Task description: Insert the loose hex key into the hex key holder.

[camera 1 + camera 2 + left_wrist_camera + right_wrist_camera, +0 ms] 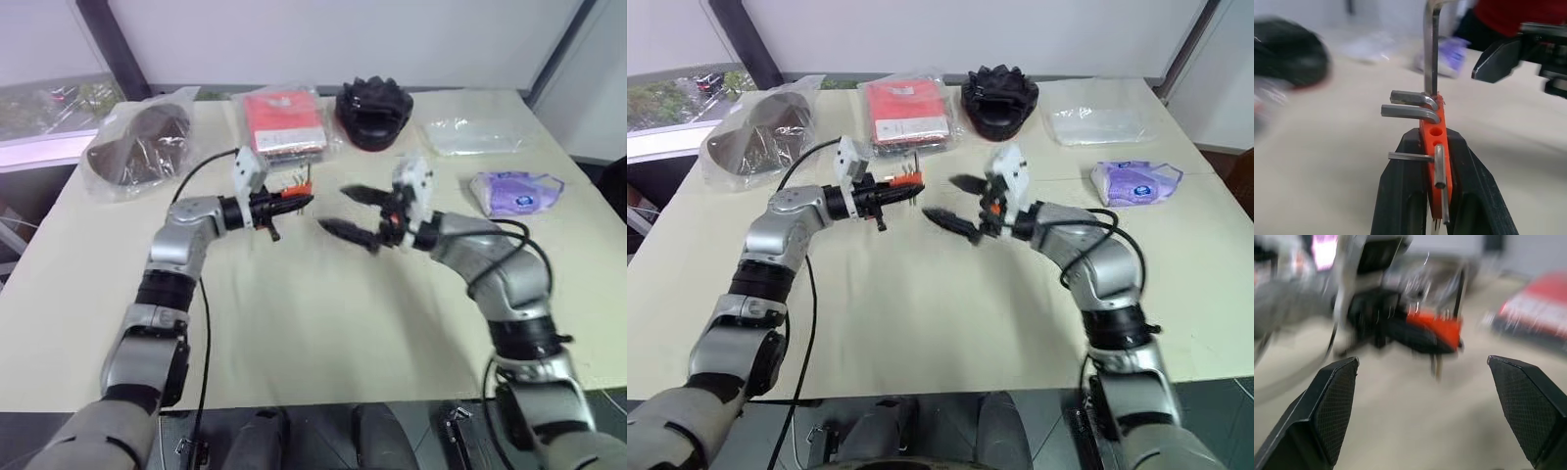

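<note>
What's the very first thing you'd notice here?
The bright orange holder, pinched in the left gripper above the middle of the table, with a long hex key standing up out of it. Right beside it, the right gripper hangs wide open and holds nothing.

hex key holder (1436, 161): lower end hidden between end effector fingers (1400, 196) | tall hex key (1431, 49): top cut off | background: blurred
</note>
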### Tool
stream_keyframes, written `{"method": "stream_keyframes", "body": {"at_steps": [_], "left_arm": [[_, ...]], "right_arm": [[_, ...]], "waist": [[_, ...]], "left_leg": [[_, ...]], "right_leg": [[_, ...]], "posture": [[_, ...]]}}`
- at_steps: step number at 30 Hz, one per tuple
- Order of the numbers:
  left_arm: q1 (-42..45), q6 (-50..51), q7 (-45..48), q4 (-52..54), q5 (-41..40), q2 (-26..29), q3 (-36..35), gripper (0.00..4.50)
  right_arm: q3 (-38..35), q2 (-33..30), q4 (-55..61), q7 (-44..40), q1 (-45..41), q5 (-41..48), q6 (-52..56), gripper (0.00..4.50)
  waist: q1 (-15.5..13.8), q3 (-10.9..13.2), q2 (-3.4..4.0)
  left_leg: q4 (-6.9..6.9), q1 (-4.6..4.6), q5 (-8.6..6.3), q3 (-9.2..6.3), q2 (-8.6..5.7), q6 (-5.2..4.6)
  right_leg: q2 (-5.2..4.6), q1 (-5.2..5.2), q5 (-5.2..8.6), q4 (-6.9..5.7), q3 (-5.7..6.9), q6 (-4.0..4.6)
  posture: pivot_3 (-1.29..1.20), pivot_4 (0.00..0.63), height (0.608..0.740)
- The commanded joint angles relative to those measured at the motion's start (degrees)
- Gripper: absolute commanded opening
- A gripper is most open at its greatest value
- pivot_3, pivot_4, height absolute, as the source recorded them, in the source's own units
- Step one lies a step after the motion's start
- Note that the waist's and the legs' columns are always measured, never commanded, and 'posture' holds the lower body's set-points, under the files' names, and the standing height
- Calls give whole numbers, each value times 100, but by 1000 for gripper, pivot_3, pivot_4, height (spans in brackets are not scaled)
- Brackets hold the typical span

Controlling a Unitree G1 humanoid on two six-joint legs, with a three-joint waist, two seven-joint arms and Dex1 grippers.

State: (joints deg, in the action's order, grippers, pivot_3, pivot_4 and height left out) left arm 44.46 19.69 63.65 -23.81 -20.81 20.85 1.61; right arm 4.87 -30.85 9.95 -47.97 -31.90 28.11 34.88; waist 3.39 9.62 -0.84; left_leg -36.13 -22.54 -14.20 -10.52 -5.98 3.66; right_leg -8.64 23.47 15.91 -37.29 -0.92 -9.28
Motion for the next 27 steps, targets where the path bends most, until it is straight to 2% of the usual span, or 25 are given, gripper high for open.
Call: {"method": "stream_keyframes", "body": {"at_steps": [1, 6, 12, 16, 21, 24, 27], "left_arm": [[-75, 1085, -215, 665, -547, -126, -126, 0], [-436, 2199, -570, 1081, -764, -51, -139, 0], [-480, 4382, -1980, 649, -1321, -422, -902, 0], [-616, 4691, -2607, 596, -1337, -679, -1202, 1792], [-707, 4887, -3157, 633, -1292, -715, -1393, 4401], [-952, 4749, -3815, 847, -783, -509, -1168, 4461], [-1463, 3923, -3835, 1661, -32, 259, -281, 4461]], "right_arm": [[326, -702, 245, -287, 133, -865, -673, 4407], [399, -1228, 85, -483, 278, -1458, -1296, 4407], [310, -1268, 36, -541, 450, -1628, -1541, 4407], [251, -1051, 68, -432, 492, -1556, -1491, 4459], [209, -897, 183, -398, 551, -1523, -1370, 4459], [185, -913, 269, -419, 649, -1502, -1304, 4459], [106, -1002, 332, -443, 763, -1491, -1234, 4459]], "waist": [[-22, 3, -5], [-44, 3, -5], [-93, 4, -8], [-105, 5, -11], [-120, 2, -11], [-112, -8, -13], [-56, -14, -10]], "left_leg": [[-5, 0, 0, 0, 0, 0], [-9, 6, -12, 2, 3, -22], [-11, 4, 0, 0, 2, 0], [-14, 5, 2, -2, 2, 2], [-15, 9, 4, 0, 2, 6], [-14, 22, 3, -1, 2, 5], [-4, 37, 3, 13, 11, 6]], "right_leg": [[0, -1, 0, -1, 0, -1], [3, -5, -1, -7, 0, -2], [2, -7, -1, -5, 0, -2], [1, -11, -1, -4, 1, -2], [0, -17, -2, -3, 1, -1], [1, -31, -2, -3, 1, -1], [5, -34, -3, -3, -6, 0]], "posture": [[0, 150, 740], [0, 150, 740], [0, 150, 740], [0, 150, 740], [0, 150, 740], [0, 150, 740], [0, 150, 740]]}}
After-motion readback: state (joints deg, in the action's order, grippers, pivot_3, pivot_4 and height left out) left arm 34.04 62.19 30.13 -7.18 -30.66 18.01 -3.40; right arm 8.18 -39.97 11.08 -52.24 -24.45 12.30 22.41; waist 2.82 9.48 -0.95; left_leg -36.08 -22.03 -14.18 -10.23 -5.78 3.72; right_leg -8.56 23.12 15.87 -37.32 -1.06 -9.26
